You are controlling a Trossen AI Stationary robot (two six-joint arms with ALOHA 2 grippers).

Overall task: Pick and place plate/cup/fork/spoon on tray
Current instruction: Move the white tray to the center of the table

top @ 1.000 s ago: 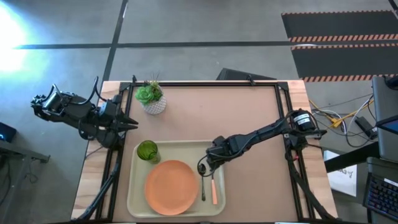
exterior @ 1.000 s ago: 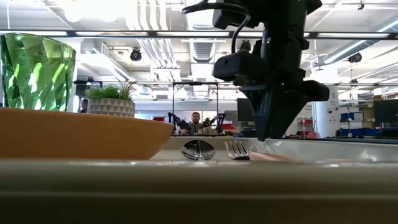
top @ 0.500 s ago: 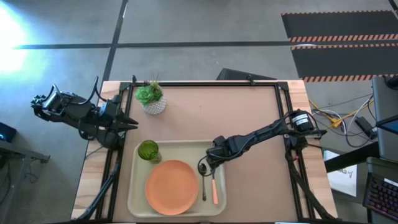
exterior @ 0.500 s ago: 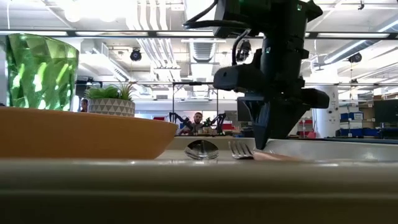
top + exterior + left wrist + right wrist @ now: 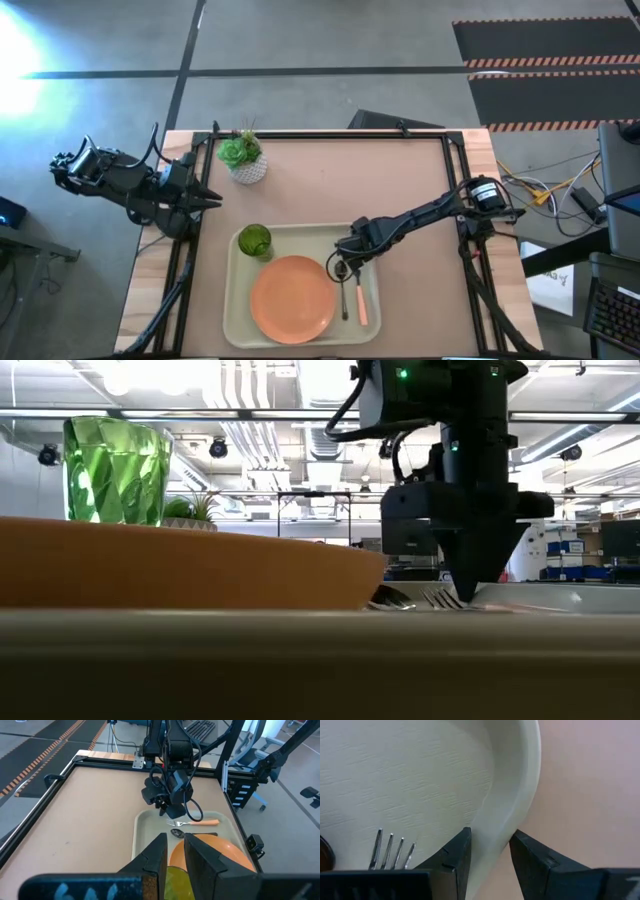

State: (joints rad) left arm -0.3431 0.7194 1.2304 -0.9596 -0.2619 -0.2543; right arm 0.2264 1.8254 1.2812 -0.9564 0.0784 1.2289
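High view: all four items sit on the tray point(image 5: 232, 300); I read placing as done, tray positioning in hand.
Right gripper point(image 5: 350, 252): at the tray's far rim, near its right corner; in the right wrist view the fingers point(image 5: 451, 860) straddle the rim and look closed on it.
Left gripper point(image 5: 215, 200): parked off the tray's far-left corner, at the table edge; fingers narrowly parted, holding nothing.
Plate point(image 5: 293, 298): middle of the tray, flat.
Cup point(image 5: 254, 240): upright in the tray's far-left corner, just beside the plate.
Spoon point(image 5: 343, 280): right of the plate, bowl toward the far rim, right under the gripper.
Fork point(image 5: 361, 305): just beside the spoon, on the tray's right side, tines toward the far rim.
Risk 1: grip is on one corner only, so a pull could swing the tray, though it is sliding nearly straight now.
Risk 2: a jerk or lift at the rim could tip the cup or slide the cutlery into the plate.
Risk 3: a fingertip dropping inside the rim could catch the fork tines.
Surface: brown table point(image 5: 340, 180), black frame, wood edging; a potted plant point(image 5: 243, 160) well beyond the tray's far-left corner.
Room: grey floor point(image 5: 330, 50), striped mat point(image 5: 540, 60) beyond the table; low view shows an open workshop ceiling with lights.
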